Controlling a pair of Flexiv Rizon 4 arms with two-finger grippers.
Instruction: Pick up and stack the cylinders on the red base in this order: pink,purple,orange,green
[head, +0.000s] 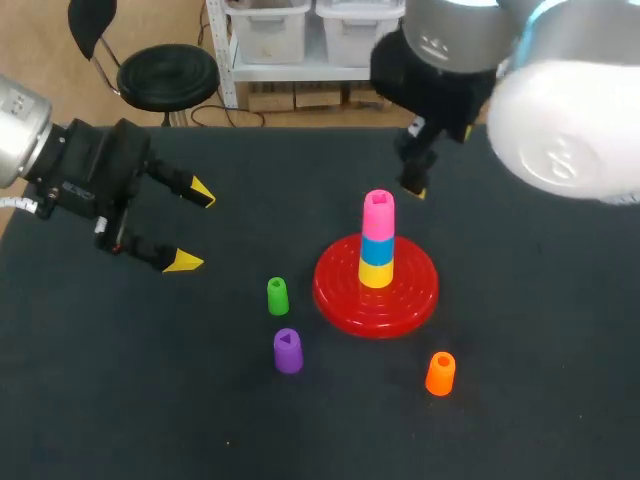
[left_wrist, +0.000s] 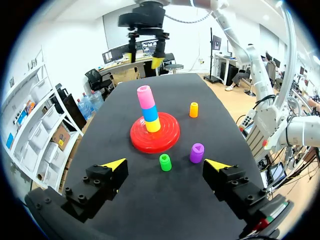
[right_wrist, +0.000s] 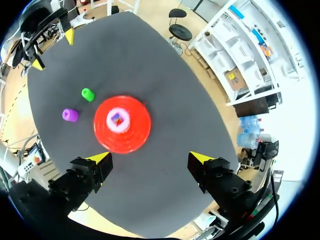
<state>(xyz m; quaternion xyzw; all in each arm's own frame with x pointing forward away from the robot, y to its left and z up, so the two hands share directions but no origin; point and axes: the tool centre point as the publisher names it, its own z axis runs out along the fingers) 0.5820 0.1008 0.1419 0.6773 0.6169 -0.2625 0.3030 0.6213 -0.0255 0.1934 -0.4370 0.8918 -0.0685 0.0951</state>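
Wide open, the left gripper (head: 193, 228) hangs over the table (head: 150, 400), well apart from the red base (head: 335, 292). There the pink cylinder (head: 378, 212) tops a blue cylinder (head: 378, 248) and a yellow cylinder (head: 376, 273). The green cylinder (head: 277, 296), purple cylinder (head: 288, 350) and orange cylinder (head: 440, 373) stand loose near the base. From the left wrist, green and purple stand just ahead of its spread fingers. From the right wrist, the right gripper (right_wrist: 149, 157) gapes wide above the base, seemingly just off its rim.

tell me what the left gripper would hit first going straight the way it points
Probably the green cylinder, centred ahead of the open left gripper, with the red base beyond it. Depth is unclear, so it could touch the table just short of it.
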